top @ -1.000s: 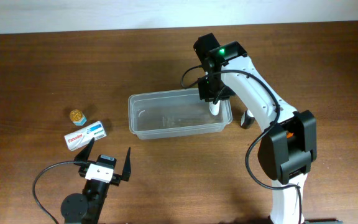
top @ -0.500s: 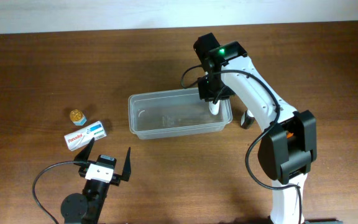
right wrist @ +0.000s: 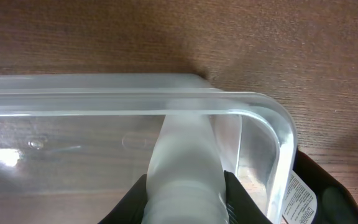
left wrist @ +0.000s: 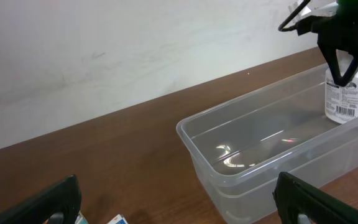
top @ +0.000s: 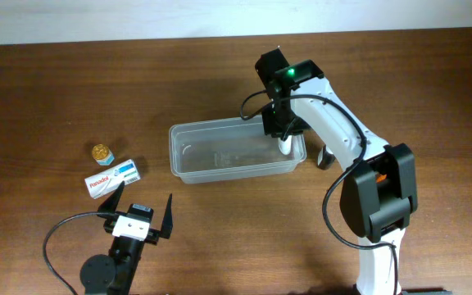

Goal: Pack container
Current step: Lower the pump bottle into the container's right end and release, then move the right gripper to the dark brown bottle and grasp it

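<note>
The container (top: 220, 157) is a clear rectangular tub in the middle of the table, also seen in the left wrist view (left wrist: 241, 183) and the right wrist view (right wrist: 104, 93). My right gripper (top: 283, 138) reaches down into its right end, shut on a white bottle (top: 284, 147). From the left wrist the bottle (left wrist: 348, 93) stands upright inside the tub under the black fingers (left wrist: 337, 62). In the right wrist view the bottle (right wrist: 185, 155) fills the gap between the jaws. My left gripper (top: 144, 197) hovers open near the front left, holding nothing.
A white Panadol box (top: 113, 178) and a small gold-capped jar (top: 101, 153) lie left of the tub, just beyond the left gripper. A dark labelled bottle (top: 325, 157) stands just outside the tub's right end, by the right arm.
The right gripper and the white bottle have barely moved. The left arm has not moved.
</note>
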You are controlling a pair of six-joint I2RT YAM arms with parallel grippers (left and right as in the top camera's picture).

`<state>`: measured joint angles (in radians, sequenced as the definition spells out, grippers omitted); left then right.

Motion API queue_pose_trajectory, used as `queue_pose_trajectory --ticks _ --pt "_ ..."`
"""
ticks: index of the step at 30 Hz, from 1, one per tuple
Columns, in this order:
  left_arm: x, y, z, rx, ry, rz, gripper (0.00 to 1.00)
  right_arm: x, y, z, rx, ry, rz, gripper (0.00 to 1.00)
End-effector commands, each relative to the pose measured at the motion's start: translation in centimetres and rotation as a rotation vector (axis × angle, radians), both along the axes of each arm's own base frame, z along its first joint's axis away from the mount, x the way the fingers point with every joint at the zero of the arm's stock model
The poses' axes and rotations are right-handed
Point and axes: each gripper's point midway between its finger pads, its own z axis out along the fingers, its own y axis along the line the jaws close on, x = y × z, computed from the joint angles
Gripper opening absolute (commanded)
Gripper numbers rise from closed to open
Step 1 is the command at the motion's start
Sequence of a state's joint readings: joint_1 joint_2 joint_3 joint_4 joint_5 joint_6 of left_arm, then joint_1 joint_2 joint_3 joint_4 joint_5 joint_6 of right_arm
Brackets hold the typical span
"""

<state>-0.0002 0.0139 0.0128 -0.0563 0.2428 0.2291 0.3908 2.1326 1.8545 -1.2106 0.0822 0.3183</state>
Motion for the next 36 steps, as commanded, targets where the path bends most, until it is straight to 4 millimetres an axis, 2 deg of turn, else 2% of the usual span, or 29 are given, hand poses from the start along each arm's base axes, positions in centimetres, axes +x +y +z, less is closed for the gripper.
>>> queue_pose_trajectory --ticks 1,4,5,12,15,20,23,25,28,31,36 --pt "0.0 0.1 -0.1 0.011 -0.001 0.005 0.99 0.2 0.0 0.0 -0.018 -0.016 -0.006 0.20" --pt "0.0 0.1 -0.2 0.011 -0.001 0.005 1.00 0.2 0.0 0.0 -0.017 -0.017 -0.006 0.36" --pt "0.0 0.1 -0.2 0.011 -0.001 0.005 0.99 0.2 0.0 0.0 -0.017 -0.017 -0.006 0.37" --pt "0.0 0.1 -0.1 0.011 -0.001 0.005 1.00 0.5 0.1 0.3 -0.013 -0.027 -0.005 0.40" --pt "0.0 0.1 -0.1 0.011 -0.001 0.005 0.99 0.7 0.2 1.3 -0.008 -0.038 -0.006 0.41" --pt "0.0 0.1 -0.2 0.011 0.000 0.005 0.99 1.1 0.5 5.6 0.013 -0.083 0.005 0.45" --pt "0.0 0.1 -0.1 0.011 -0.001 0.005 0.99 1.0 0.4 9.3 0.029 -0.121 0.004 0.53" --pt "0.0 0.1 -0.1 0.011 -0.001 0.005 0.99 0.6 0.0 12.0 0.038 -0.144 0.000 0.60" --pt "0.0 0.1 -0.1 0.011 -0.001 0.005 0.99 -0.2 -1.3 14.8 0.040 -0.152 -0.023 0.65" --pt "0.0 0.1 -0.1 0.011 -0.001 0.005 0.99 -1.0 -3.7 16.1 0.028 -0.130 -0.066 0.68" --pt "0.0 0.1 -0.2 0.011 -0.001 0.005 0.99 -1.5 -5.0 16.0 0.146 -0.075 -0.060 0.69"
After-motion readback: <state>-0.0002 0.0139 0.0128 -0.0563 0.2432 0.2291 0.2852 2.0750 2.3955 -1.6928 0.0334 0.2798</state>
